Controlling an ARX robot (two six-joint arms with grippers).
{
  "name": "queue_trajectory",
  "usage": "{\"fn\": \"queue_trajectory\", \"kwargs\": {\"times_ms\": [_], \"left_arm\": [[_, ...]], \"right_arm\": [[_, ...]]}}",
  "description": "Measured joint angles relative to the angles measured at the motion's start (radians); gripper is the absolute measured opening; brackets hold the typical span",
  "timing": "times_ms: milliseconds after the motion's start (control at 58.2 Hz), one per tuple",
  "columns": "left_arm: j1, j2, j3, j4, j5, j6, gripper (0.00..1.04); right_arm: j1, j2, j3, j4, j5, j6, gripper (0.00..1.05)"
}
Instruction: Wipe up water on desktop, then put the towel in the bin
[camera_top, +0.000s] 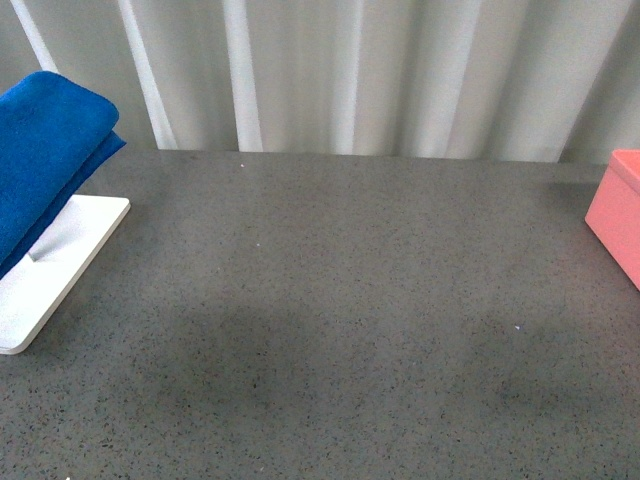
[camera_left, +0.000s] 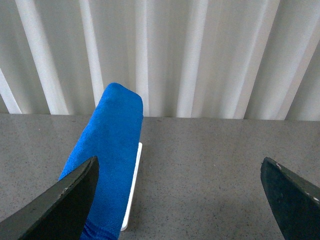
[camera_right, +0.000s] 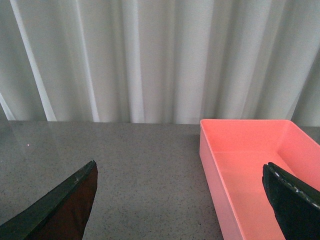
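Observation:
The blue towel (camera_top: 45, 160) hangs folded over a stand with a white base (camera_top: 60, 265) at the far left of the speckled grey desktop (camera_top: 340, 300). The pink bin (camera_top: 618, 215) shows at the right edge, mostly cut off. No arm shows in the front view. In the left wrist view the towel (camera_left: 110, 150) lies ahead, partly behind one dark finger (camera_left: 60, 207); the left gripper (camera_left: 182, 200) is open and empty above the desktop. In the right wrist view the bin (camera_right: 250, 170) is empty and lies ahead; the right gripper (camera_right: 182, 202) is open, one finger (camera_right: 292, 205) over the bin.
A pale pleated curtain (camera_top: 340, 70) hangs along the desktop's far edge. I see no water on the surface. The white base (camera_left: 131, 192) edges out from under the towel in the left wrist view.

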Motion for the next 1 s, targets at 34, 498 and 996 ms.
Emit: {"fn": "queue_trajectory", "kwargs": {"times_ms": [34, 498, 996], "left_arm": [[0.000, 0.000, 0.000, 0.000, 0.000, 0.000, 0.98], [0.000, 0.000, 0.000, 0.000, 0.000, 0.000, 0.98], [0.000, 0.000, 0.000, 0.000, 0.000, 0.000, 0.98]], "right_arm": [[0.000, 0.000, 0.000, 0.000, 0.000, 0.000, 0.98], [0.000, 0.000, 0.000, 0.000, 0.000, 0.000, 0.98], [0.000, 0.000, 0.000, 0.000, 0.000, 0.000, 0.98]]}}
